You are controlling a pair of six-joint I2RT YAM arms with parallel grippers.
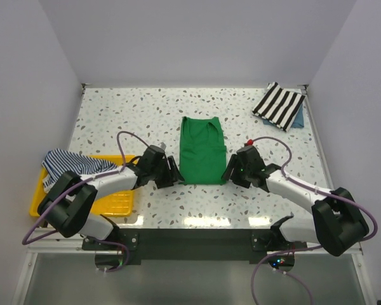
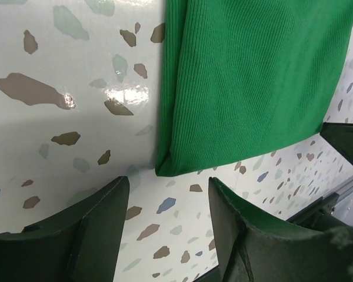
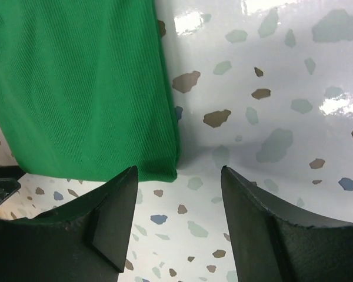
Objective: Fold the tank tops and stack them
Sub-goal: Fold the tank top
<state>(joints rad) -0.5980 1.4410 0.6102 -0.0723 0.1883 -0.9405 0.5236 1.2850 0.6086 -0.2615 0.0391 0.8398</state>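
Hovering low at the near hem, both arms flank the green tank top (image 1: 202, 151), which lies flat in the middle of the speckled surface (image 1: 127, 114) as a narrow panel, sides apparently tucked in and neckline at the far end. The left gripper (image 1: 173, 173) sits just beside the near left corner, jaws spread wide with nothing between them. From its wrist view, the hem corner lies just ahead of the gap between the fingers (image 2: 100, 223), apart from them. The right gripper (image 1: 228, 170) mirrors that at the near right corner, also parted and empty, the cloth corner just beyond its fingers (image 3: 115, 223). That matched stance looks like a set-up for a two-corner pinch: take both hem corners together and the bottom can be carried toward the neckline without skewing. So the lengthwise fold seems done, the crosswise fold not yet. Over on the left, the striped tank top (image 1: 66, 162) lies bunched across the yellow tray (image 1: 117, 202), unfolded, waiting its turn. A broad-striped black-and-white cloth (image 1: 279, 105) sits folded at the far right corner, well clear.
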